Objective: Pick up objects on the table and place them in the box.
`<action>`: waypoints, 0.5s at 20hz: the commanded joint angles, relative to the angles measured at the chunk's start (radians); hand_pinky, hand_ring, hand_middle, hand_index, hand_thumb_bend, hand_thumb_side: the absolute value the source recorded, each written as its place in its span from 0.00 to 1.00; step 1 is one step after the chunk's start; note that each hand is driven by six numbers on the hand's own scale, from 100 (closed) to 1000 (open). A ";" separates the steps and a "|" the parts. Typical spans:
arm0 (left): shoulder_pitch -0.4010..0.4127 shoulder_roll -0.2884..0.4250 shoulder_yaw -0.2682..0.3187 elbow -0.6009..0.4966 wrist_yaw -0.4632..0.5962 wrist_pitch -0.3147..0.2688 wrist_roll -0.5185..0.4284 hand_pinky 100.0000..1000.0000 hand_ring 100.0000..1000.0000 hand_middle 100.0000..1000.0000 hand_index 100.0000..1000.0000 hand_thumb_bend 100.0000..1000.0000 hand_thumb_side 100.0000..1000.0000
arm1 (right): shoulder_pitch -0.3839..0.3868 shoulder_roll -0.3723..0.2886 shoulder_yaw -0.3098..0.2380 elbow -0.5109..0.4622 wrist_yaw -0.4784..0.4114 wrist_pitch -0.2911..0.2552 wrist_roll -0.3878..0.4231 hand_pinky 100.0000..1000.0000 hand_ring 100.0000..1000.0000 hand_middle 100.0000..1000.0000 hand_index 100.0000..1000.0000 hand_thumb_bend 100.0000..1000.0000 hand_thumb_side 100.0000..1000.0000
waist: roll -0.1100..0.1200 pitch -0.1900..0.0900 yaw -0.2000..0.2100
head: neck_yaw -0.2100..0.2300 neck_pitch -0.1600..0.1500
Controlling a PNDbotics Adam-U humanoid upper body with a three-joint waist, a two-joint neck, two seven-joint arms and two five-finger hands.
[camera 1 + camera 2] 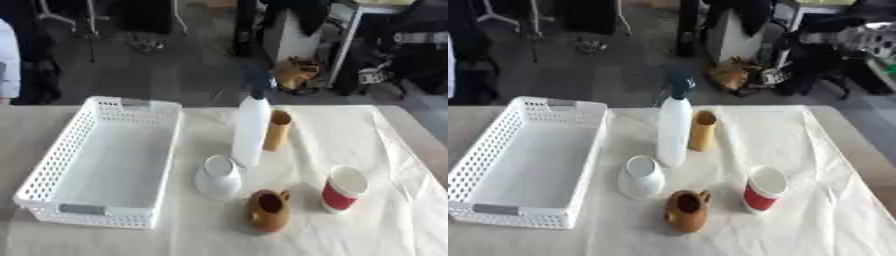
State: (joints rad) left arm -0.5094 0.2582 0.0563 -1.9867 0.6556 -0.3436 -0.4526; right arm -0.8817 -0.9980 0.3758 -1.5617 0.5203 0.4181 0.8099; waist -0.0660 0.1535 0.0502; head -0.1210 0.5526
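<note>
left eye view: the white box [98, 165] holds nothing yet. just right of it stand a tall spray bottle [250, 131], a tan tube [277, 131], a tipped white cup [219, 176], a brown jug [269, 210] and, farther right, a red cup [343, 189].

right eye view: only the right hand shows, so the left one's state can't be told. the crowding risks toppling the bottle when reaching in.

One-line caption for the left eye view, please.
Empty white basket at left; spray bottle, tan tube, white cup, brown jug and red cup await on the cloth; right hand visible.
</note>
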 commanded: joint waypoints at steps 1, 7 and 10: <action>-0.010 0.007 -0.001 -0.013 -0.005 0.005 -0.011 0.96 0.93 0.83 0.87 0.00 0.81 | -0.034 0.001 0.044 0.035 -0.019 0.084 0.097 0.88 0.99 0.99 1.00 0.61 0.67 | 0.000 -0.019 0.002 | -0.004 0.007; -0.010 0.007 0.000 -0.013 -0.002 0.012 -0.013 0.96 0.92 0.82 0.87 0.00 0.82 | -0.030 0.017 0.069 0.041 -0.037 0.074 0.097 0.85 0.98 1.00 1.00 0.65 0.66 | -0.004 -0.017 0.006 | -0.002 0.000; -0.012 0.006 -0.001 -0.013 -0.002 0.015 -0.016 0.96 0.92 0.82 0.86 0.00 0.82 | -0.029 0.034 0.082 0.073 -0.063 0.086 0.097 0.84 0.98 1.00 1.00 0.65 0.65 | -0.006 -0.014 0.008 | -0.003 0.001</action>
State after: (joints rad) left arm -0.5093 0.2581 0.0539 -1.9867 0.6541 -0.3321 -0.4669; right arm -0.8969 -0.9498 0.4635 -1.5005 0.4740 0.4089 0.8190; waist -0.0755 0.1536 0.0573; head -0.1222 0.5526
